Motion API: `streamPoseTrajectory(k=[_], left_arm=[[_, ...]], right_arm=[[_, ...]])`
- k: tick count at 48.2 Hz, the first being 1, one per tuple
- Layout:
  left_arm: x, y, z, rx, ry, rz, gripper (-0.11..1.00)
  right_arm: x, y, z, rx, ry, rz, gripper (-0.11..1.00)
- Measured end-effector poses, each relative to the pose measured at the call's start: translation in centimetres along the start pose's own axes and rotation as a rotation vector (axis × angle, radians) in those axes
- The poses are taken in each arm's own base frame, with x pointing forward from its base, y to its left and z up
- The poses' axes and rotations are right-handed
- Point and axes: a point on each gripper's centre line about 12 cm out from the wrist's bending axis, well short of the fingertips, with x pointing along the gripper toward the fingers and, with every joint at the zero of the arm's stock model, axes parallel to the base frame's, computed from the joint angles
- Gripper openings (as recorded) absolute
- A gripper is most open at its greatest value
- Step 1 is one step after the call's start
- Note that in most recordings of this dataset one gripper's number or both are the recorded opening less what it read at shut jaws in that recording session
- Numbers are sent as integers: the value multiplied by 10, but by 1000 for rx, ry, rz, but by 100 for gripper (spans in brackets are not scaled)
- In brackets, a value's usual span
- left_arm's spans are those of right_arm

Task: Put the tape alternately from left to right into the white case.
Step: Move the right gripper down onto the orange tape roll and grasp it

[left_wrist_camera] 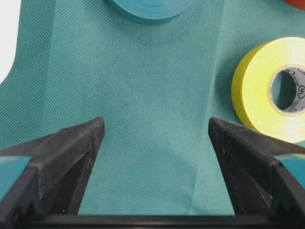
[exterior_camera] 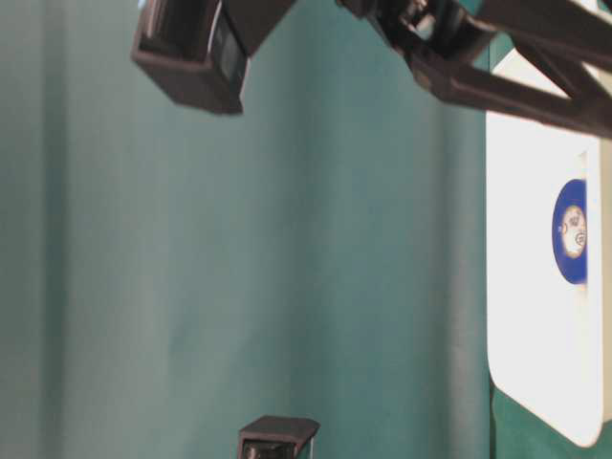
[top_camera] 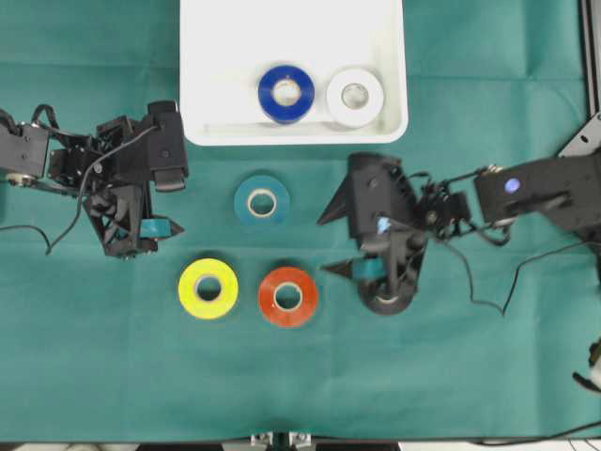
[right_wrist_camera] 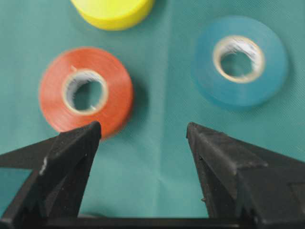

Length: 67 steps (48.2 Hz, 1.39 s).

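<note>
The white case [top_camera: 207, 113] lies at the back centre and holds a blue tape roll [top_camera: 285, 93] and a white tape roll [top_camera: 354, 96] side by side. On the green cloth lie a teal roll [top_camera: 262, 200], a yellow roll [top_camera: 208, 287] and an orange-red roll [top_camera: 287, 296]. My left gripper [top_camera: 172, 202] is open and empty, left of the teal roll and above the yellow roll [left_wrist_camera: 267, 90]. My right gripper [top_camera: 324, 246] is open and empty, its tips to the right of the orange-red roll [right_wrist_camera: 86, 90] and the teal roll [right_wrist_camera: 240, 59]. A black round shape [top_camera: 387, 301] sits partly hidden under the right arm.
A green cloth [top_camera: 113, 376] covers the whole table. Cables trail from both arms over the cloth at the left and right. The case [exterior_camera: 535, 316] with the blue roll [exterior_camera: 571, 231] also shows in the table-level view.
</note>
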Motion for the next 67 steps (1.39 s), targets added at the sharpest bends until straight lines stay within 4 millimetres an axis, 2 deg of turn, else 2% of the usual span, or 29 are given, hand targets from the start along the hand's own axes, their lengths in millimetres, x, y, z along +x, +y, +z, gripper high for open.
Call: streamPoseTrajectory(k=[10,30,39,49,67], left_arm=[[0,0,0,0,-1,0,68],[0,0,-1,5,1,0,68],[0,0,-2,6,3,1,68],[0,0,-2,6,3,1,68],[0,0,-1,6,1,0,68]], right_arm=[[19,11,7,32,33,2,80],[54,11,8,60,172,-66,80],[64,12,10,85,182,-73,80],[77,13,1,135,209,-85,80],[86,11,-8,139,243,-101,80]])
